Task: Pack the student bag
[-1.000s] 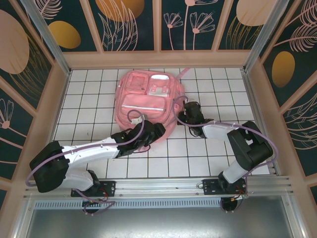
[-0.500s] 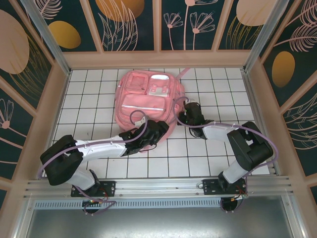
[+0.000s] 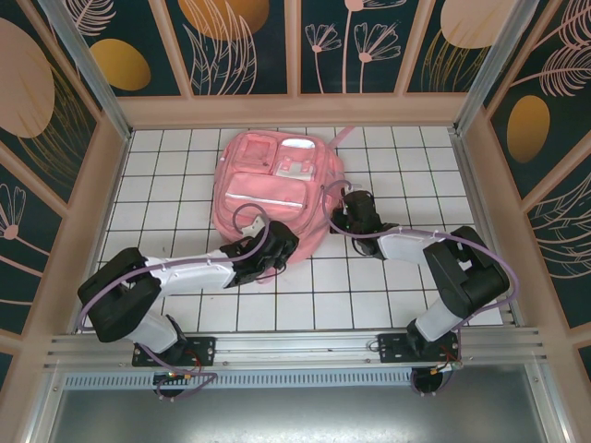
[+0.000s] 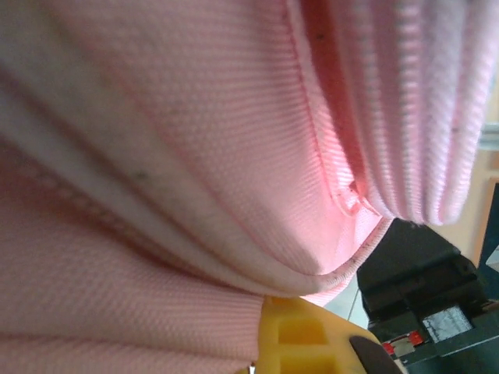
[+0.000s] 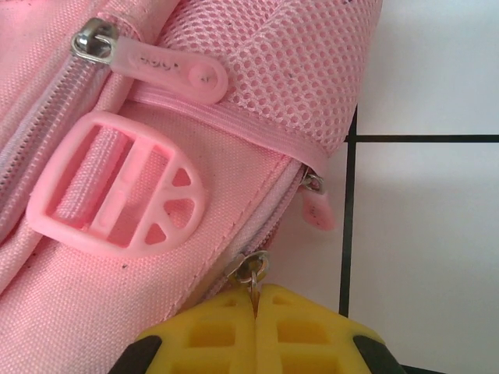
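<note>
tiled table (image 3: 166, 185), student bag (image 3: 277, 185) front up, long axis near-far

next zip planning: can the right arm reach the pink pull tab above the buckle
Probably yes: the pink pull tab lies uncovered just past the right fingers, though they are shut on a metal zip ring and must release first.

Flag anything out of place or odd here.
Nothing spilled or damaged. The student bag lies slightly askew to the tile grid, its near edge bunched in folds at the left end effector; one strap trails toward the back wall.
</note>
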